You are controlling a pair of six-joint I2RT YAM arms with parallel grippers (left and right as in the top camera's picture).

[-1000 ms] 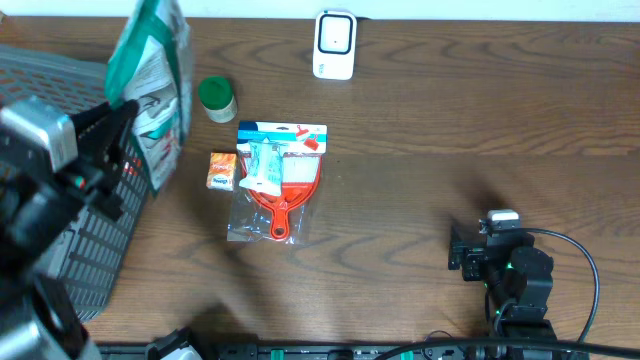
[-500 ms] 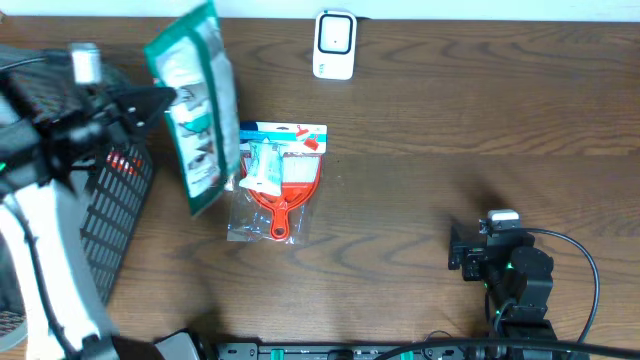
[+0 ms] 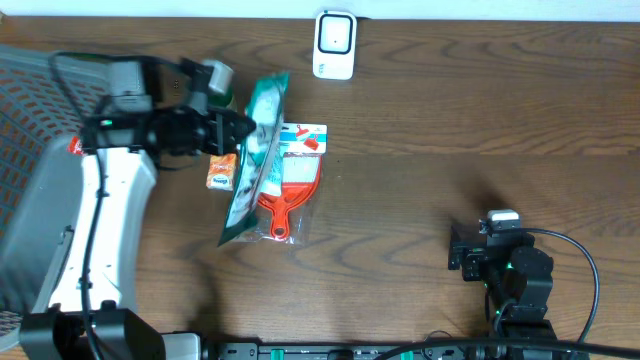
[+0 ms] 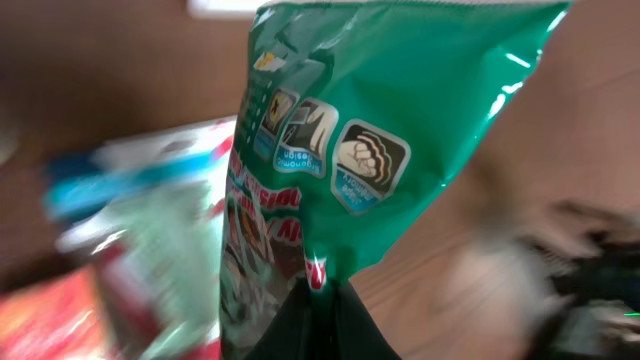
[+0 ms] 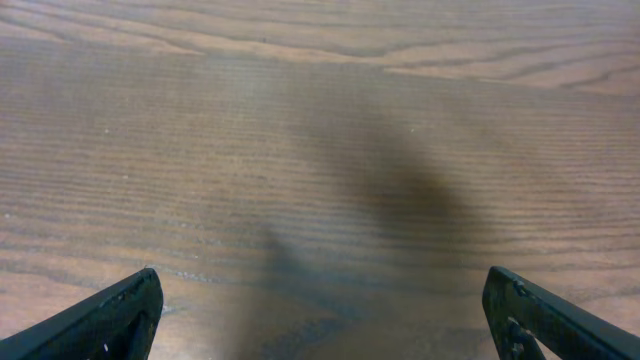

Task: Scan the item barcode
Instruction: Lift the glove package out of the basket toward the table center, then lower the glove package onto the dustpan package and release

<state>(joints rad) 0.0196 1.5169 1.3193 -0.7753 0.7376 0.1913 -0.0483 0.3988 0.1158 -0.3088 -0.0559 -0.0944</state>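
Observation:
A green snack bag (image 3: 255, 160) hangs edge-on above the table, held partway along its long side by my left gripper (image 3: 232, 128), which is shut on it. In the left wrist view the bag (image 4: 380, 130) fills the middle of the frame and its sealed rim is pinched between the dark fingers of the gripper (image 4: 322, 305). No barcode shows on the visible face. The white scanner (image 3: 334, 44) stands at the table's far edge, up and to the right of the bag. My right gripper (image 3: 470, 258) rests low at the front right, open over bare wood (image 5: 325, 320).
A grey mesh basket (image 3: 30, 110) sits at the left edge. Under and beside the bag lie a red-handled item in clear packaging (image 3: 292, 180) and a small orange box (image 3: 221, 172). A green-lidded jar (image 3: 218, 76) stands behind the left arm.
The left arm has swung right from over the basket, carrying the green bag to above the packaged items. The bag has turned edge-on to the overhead camera. The right arm has not moved.

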